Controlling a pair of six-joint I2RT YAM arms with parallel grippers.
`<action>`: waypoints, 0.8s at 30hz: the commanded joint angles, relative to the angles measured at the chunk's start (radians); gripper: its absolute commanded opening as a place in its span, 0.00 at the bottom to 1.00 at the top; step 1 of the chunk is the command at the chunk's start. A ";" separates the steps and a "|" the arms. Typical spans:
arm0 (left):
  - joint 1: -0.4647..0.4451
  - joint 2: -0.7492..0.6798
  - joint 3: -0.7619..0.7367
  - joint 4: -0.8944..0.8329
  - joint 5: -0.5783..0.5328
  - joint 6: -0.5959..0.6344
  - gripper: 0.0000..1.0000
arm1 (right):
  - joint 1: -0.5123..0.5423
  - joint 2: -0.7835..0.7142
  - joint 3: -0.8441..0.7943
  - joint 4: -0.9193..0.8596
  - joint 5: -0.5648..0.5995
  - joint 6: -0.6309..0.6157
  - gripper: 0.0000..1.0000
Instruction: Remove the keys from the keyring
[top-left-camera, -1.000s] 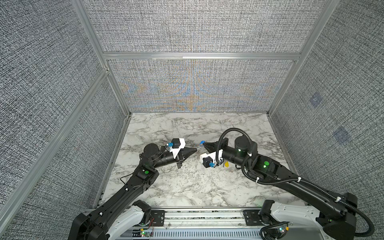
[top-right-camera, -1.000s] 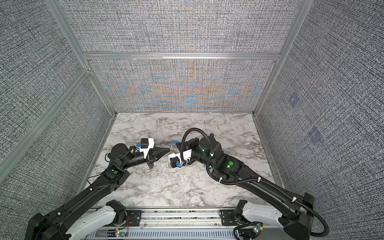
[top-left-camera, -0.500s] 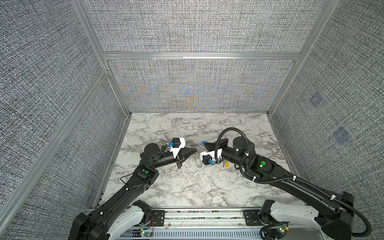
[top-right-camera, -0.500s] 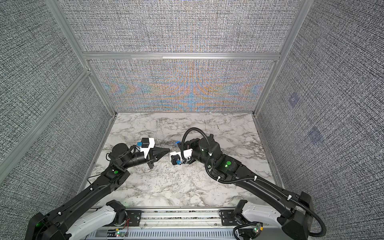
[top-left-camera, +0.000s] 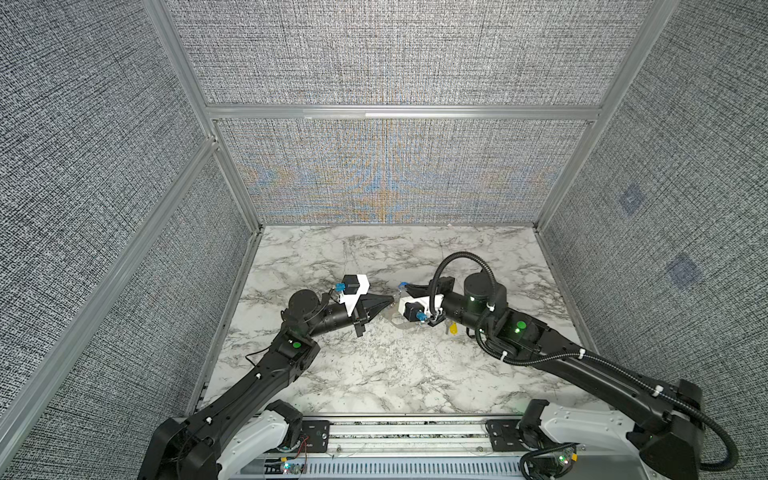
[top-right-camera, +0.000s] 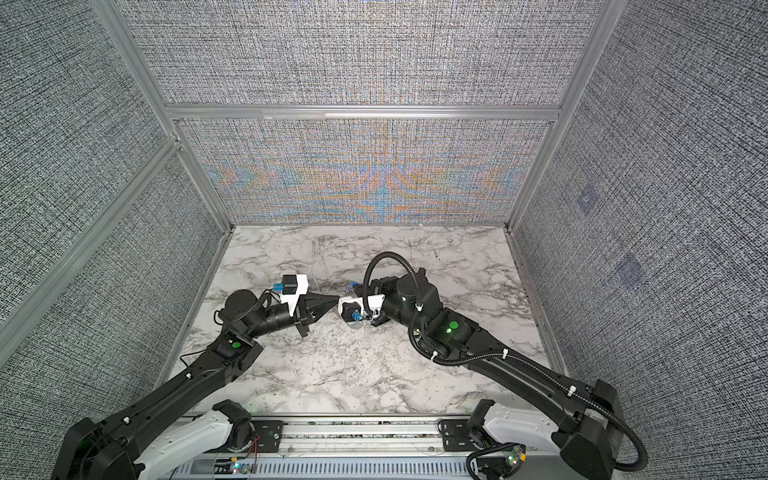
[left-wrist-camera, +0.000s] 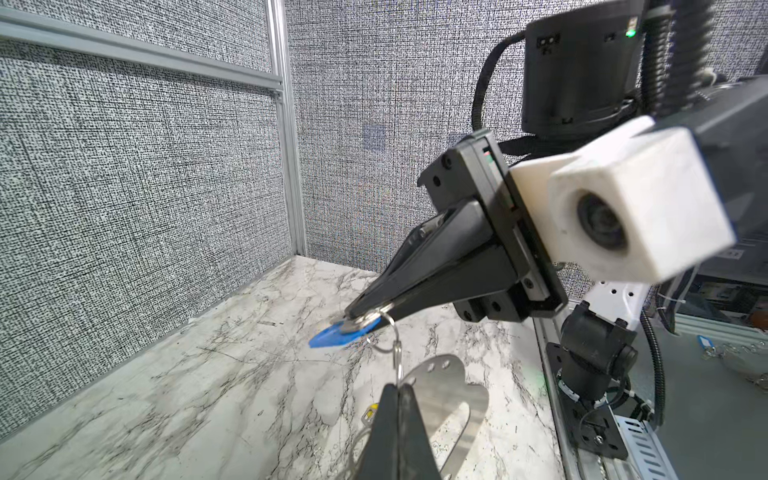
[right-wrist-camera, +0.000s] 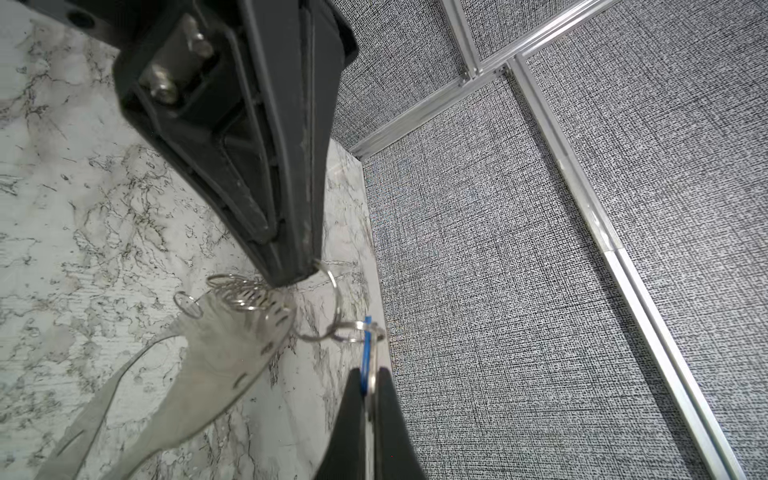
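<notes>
Fingertips (left-wrist-camera: 376, 297) over marble tabletop (left-wrist-camera: 166, 395) (grey walls (left-wrist-camera: 124, 166))

Top views: high over near edge, angled down toward far wall (top-left-camera: 395, 166), distant, whole table (top-left-camera: 374, 374). Wrist views: close, each sighting along own gripper; both share mid-table spot where left gripper (right-wrist-camera: 305, 276) meets right gripper (left-wrist-camera: 361, 316)

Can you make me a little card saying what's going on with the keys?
left end effector: shut on a thin silver wire ring
right end effector: shut on the blue-tagged metal key
flat grey metal keyring: beside both end effectors, small rings through its holes
yellow-tagged key: peeking out beside the right arm
surface: white marble-patterned table
</notes>
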 joint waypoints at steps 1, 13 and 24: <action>0.001 -0.004 -0.004 0.079 -0.010 -0.028 0.00 | 0.000 -0.008 -0.015 0.059 -0.004 0.051 0.00; 0.004 0.021 -0.016 0.059 0.016 -0.025 0.00 | 0.001 -0.015 0.040 -0.009 -0.012 0.031 0.00; 0.004 -0.002 0.060 -0.138 -0.002 0.142 0.28 | 0.000 0.005 0.113 -0.160 -0.078 -0.059 0.00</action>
